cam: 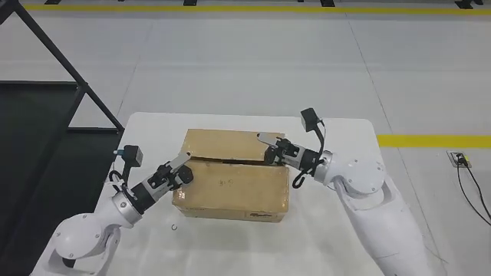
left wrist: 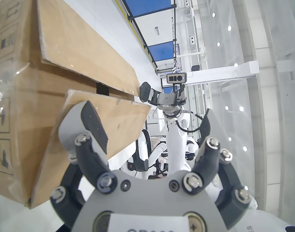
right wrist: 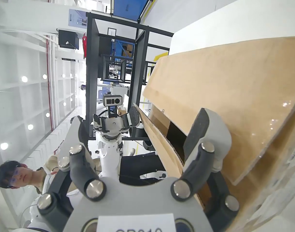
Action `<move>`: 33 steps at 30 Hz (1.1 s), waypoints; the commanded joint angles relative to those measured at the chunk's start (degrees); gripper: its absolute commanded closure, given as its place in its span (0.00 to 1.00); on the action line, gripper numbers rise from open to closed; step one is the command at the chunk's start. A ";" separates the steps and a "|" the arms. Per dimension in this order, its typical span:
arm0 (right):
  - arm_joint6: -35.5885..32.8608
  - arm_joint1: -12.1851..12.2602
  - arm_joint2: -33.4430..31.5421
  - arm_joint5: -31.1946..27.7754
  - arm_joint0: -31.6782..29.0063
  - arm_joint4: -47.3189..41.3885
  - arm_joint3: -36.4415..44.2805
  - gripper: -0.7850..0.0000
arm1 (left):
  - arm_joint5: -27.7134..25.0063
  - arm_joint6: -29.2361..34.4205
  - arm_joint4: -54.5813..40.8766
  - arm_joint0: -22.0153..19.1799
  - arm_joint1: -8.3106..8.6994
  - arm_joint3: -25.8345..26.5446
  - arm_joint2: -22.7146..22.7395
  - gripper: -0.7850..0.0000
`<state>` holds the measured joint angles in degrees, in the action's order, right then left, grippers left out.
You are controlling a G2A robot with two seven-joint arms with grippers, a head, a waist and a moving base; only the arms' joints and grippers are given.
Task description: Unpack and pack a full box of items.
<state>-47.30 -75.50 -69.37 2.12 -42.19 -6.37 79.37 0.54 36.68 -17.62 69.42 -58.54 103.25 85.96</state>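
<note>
A brown cardboard box [cam: 234,188] lies in the middle of the white table [cam: 337,234]. Its top flaps are partly lifted, with a dark gap between them [left wrist: 102,89]. My left gripper [cam: 182,167] is at the box's left end, open, with one finger pad [left wrist: 94,125] resting against the near top flap [left wrist: 121,121]. At the box's right end my right gripper [cam: 270,142] is open, one finger [right wrist: 201,131] against the far flap [right wrist: 222,92]. Each wrist view shows the other gripper [left wrist: 162,97] [right wrist: 113,121] across the box. The box's contents are hidden.
A small ring-like object [cam: 176,226] lies on the table in front of the box's left corner. A black metal frame [cam: 54,69] stands off the table's left side. Clear tape [left wrist: 7,73] covers the box's end.
</note>
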 commanded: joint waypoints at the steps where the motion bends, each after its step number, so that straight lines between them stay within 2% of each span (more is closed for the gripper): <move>1: 0.91 -0.11 0.02 -0.96 -0.08 -1.46 0.05 0.00 | 0.07 -0.13 0.29 -0.11 -0.02 0.04 -0.22 0.00; 7: -0.89 0.01 -0.84 -1.75 0.01 -5.50 -0.08 0.00 | 0.44 -1.16 0.94 -0.14 -0.14 0.00 -0.77 0.00; 13: -6.55 0.51 -0.38 -0.02 0.03 -5.81 -0.17 0.00 | 0.57 -2.22 1.51 -0.35 -0.30 0.10 -1.49 0.00; 21: -2.44 0.63 0.59 0.40 0.11 -3.15 -1.13 0.00 | 0.00 -3.05 1.18 -0.28 -0.45 0.51 -1.39 0.00; 24: -2.24 0.71 0.58 -0.16 -0.09 -3.33 -1.68 0.00 | -1.31 -3.87 -1.84 0.66 -0.41 1.13 1.22 0.00; 27: -2.26 0.87 0.01 -1.13 -0.56 -4.07 -2.38 0.00 | -2.43 -3.81 -6.30 2.53 -0.24 1.18 5.75 0.00; 33: -2.90 1.17 -0.76 -3.52 -1.64 -5.55 -3.96 0.00 | -4.11 -4.52 -8.93 7.46 0.22 -1.36 14.52 0.00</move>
<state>-50.10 -74.34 -70.23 -1.13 -43.77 -11.95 75.51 -3.38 32.36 -26.31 76.04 -58.37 102.50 99.12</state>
